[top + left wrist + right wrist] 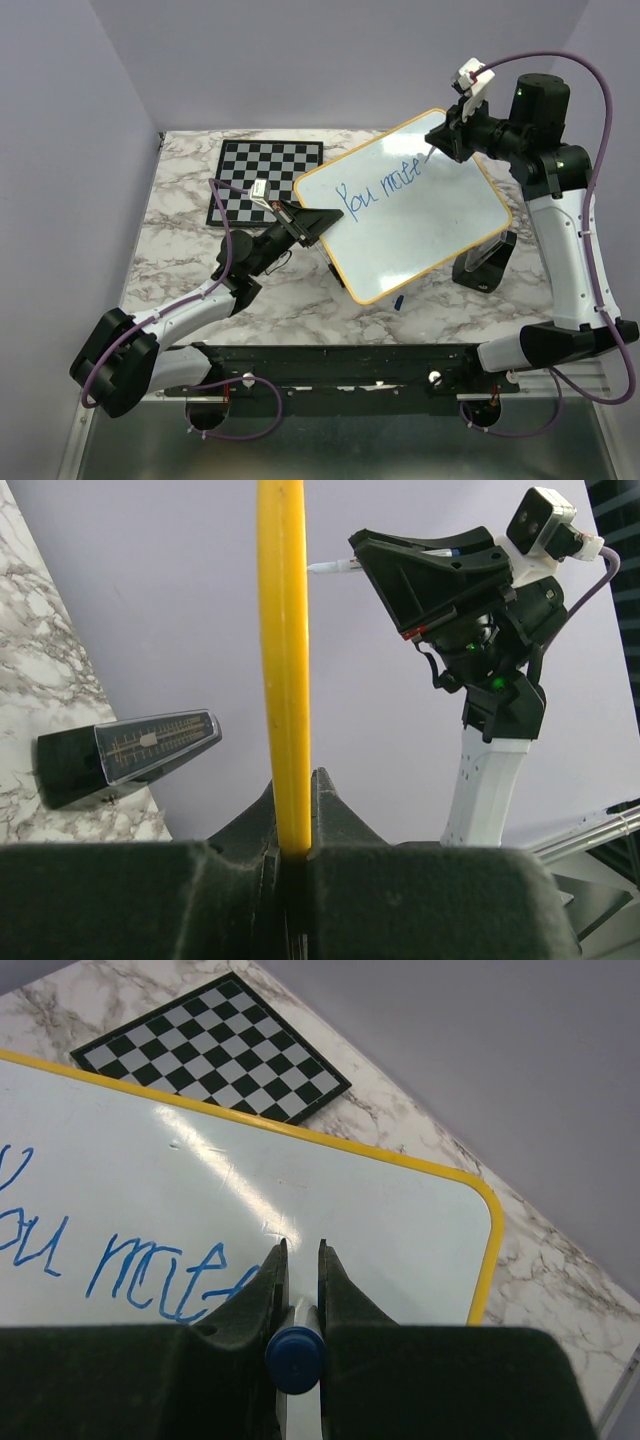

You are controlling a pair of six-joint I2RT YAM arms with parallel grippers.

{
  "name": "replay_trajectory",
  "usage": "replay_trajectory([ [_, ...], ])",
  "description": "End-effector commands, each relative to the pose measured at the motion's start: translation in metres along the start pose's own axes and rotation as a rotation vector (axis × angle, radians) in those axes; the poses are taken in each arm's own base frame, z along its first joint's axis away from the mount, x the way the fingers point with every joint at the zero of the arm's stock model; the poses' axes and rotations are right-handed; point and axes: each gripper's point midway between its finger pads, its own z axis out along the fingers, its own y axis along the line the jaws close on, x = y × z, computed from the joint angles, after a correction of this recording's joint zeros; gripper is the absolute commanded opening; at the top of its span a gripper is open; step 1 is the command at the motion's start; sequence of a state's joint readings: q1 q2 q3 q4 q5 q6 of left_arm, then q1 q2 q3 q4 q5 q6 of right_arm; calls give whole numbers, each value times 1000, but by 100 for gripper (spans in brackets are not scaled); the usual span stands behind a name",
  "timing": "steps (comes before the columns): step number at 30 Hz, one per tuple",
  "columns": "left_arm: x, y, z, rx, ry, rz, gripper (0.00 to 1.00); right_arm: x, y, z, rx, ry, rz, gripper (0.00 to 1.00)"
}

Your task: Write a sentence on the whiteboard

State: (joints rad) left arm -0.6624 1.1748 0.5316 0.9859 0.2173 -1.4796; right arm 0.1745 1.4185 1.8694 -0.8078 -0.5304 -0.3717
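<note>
Over the marbled surface (180,230), from the top view: pinches the whiteboard (450,215) by its left edge in the left end effector (318,228), board tilted, chessboard (262,180) behind its far-left corner. Meets the board with the right end effector (440,145) at the tail of the sentence (380,190), "You matte".

From the left wrist: squeezes the yellow frame edge-on between narrow jaws; catches the marker (333,567) tip touching the board, plus a black wedge (130,750) on the marble.

From the right wrist: clamps on the blue-ended marker, right beside the last stroke.
</note>
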Motion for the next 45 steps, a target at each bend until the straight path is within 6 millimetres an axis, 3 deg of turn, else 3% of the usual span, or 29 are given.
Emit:
replay_trajectory([
  [1,-12,-98,-11,346,-45,6,0,-5,-5,4,-7,-14,2,0],
  [8,-13,-98,-10,344,-45,6,0,-4,13,5,-96,-26,14,0],
  [17,-13,-98,-8,343,-46,8,0,13,26,-4,-134,24,24,1],
  [24,-13,-97,-7,341,-44,6,0,27,32,-14,-116,55,19,0],
  [29,-13,-97,-7,343,-44,5,0,33,23,-15,-60,76,13,0],
  [35,-13,-97,-9,341,-46,6,0,19,2,-15,9,50,-10,1],
  [41,-13,-96,-10,340,-45,5,0,-12,-6,-17,32,-24,-23,1],
  [45,-13,-95,-10,340,-45,5,0,-16,-11,-13,39,-30,-20,1],
])
